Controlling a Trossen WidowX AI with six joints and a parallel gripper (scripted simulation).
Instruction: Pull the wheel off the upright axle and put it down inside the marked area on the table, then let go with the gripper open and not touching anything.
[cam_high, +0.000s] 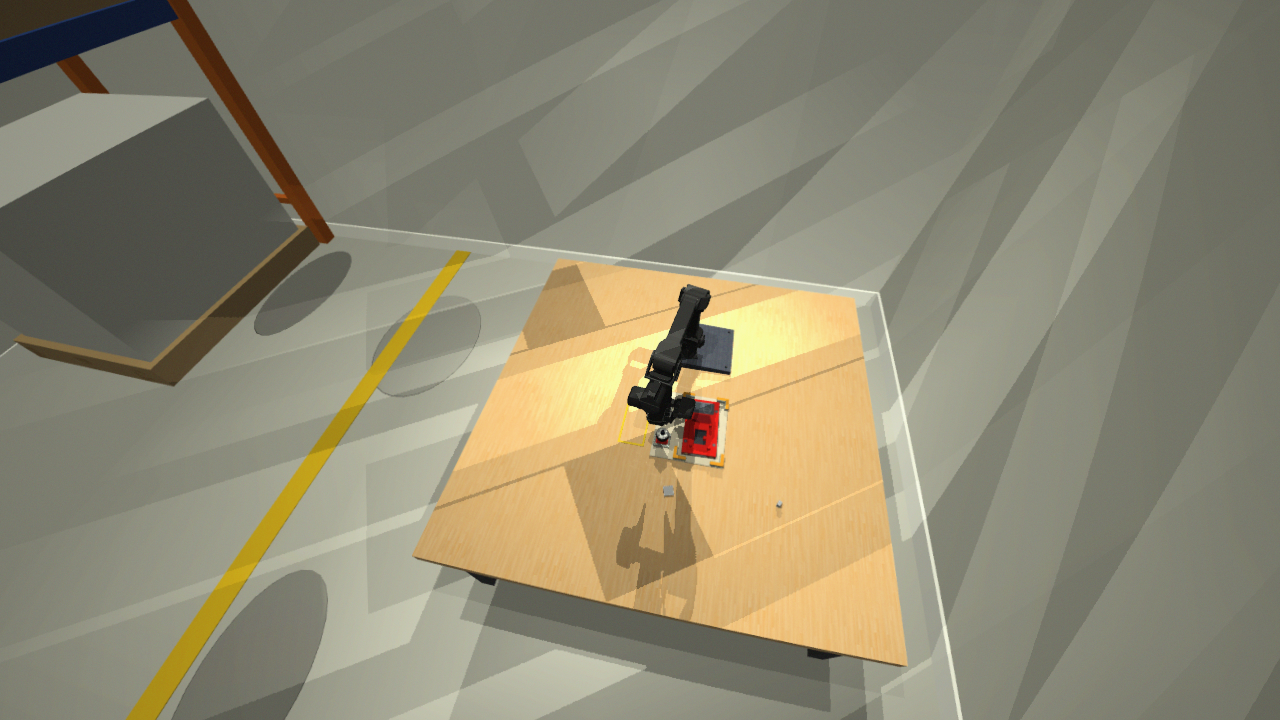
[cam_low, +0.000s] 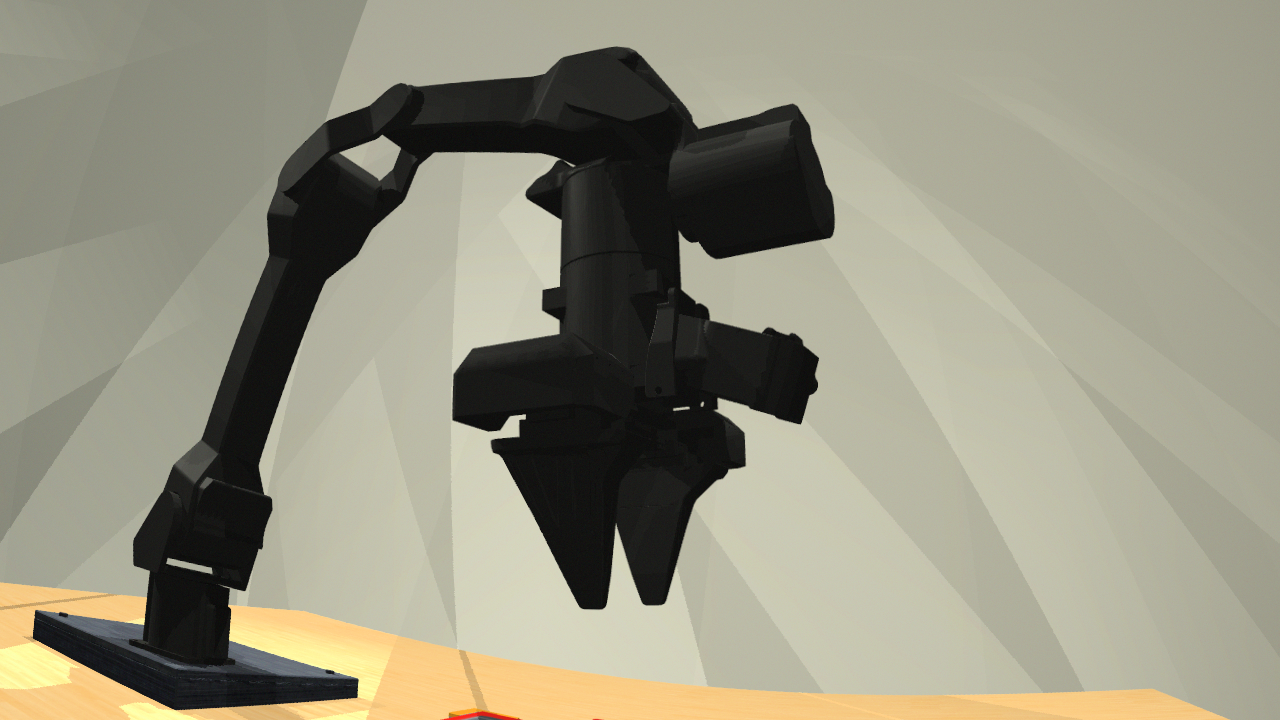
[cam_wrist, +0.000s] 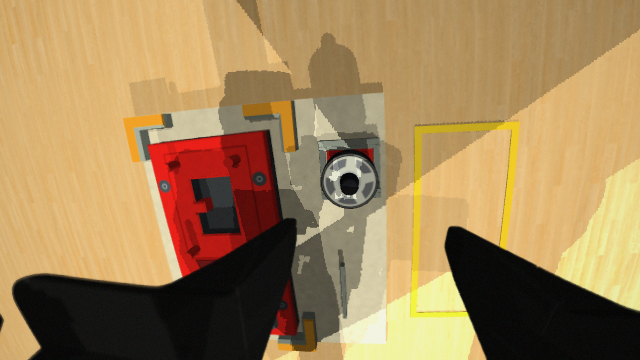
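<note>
The wheel (cam_high: 662, 435) (cam_wrist: 369, 190), a small round disc with a grey rim and spokes, sits around the upright axle (cam_wrist: 349, 184), whose dark top shows at its centre. The marked area is a yellow rectangle outline (cam_high: 632, 444) (cam_wrist: 418, 200) on the table, right of the wheel in the wrist view. My gripper (cam_low: 623, 605) (cam_wrist: 370, 232) is open and empty, pointing down high above the table. In the wrist view its fingertips are below the wheel in the picture, one to each side. The wheel is out of frame in the exterior view.
A red housing (cam_high: 712, 438) (cam_wrist: 261, 212) lies beside the wheel on a pale board (cam_wrist: 370, 300) with orange corner brackets (cam_wrist: 288, 125). A thin grey rod (cam_wrist: 343, 292) lies on the board. Two small grey pieces (cam_high: 668, 490) (cam_high: 778, 505) lie on the table (cam_high: 501, 483).
</note>
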